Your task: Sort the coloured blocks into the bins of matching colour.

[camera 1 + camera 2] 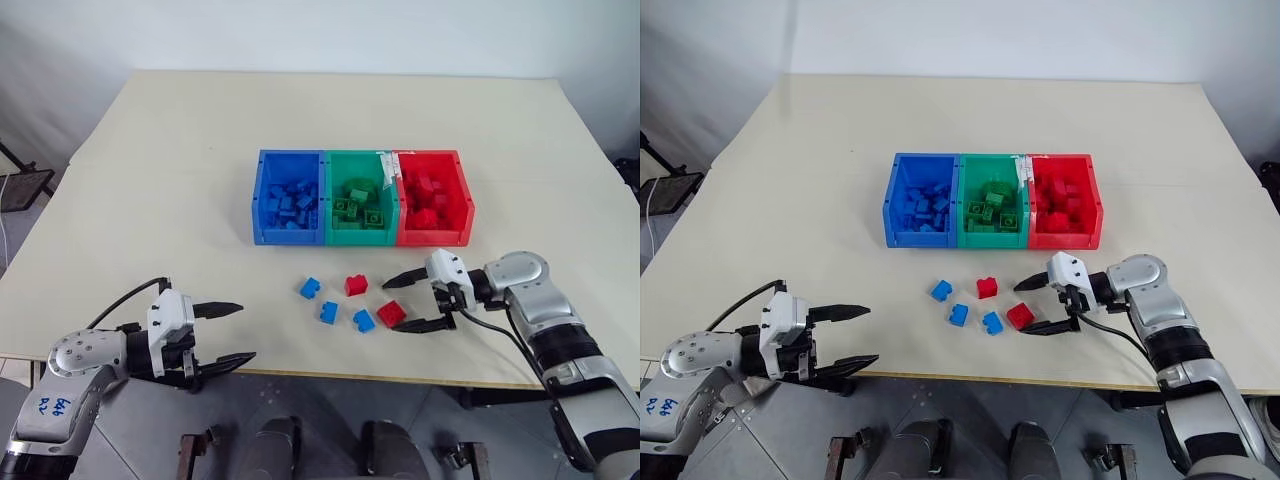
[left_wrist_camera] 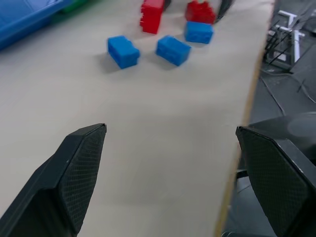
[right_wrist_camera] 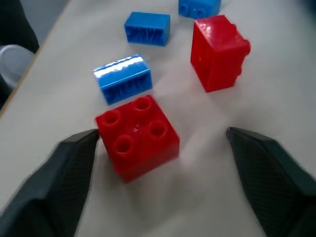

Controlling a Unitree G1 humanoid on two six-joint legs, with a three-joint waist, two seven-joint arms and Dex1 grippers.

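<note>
Five loose blocks sit near the table's (image 1: pixel 150 150) near edge, in front of the bins (image 1: pixel 361 238): three blue, two red. Right gripper (image 1: pixel 410 303) has its fingers spread around the nearest red block (image 1: pixel 391 313), one finger touching or almost touching it, no grip yet. Left gripper (image 1: pixel 226 333) hangs open at the near-left edge, empty. Block looks light, rigid, glossy plastic, likely slippery; best pinched on two flat opposite side walls, studs up. Red bin (image 1: pixel 434 238) is far-right.
</note>
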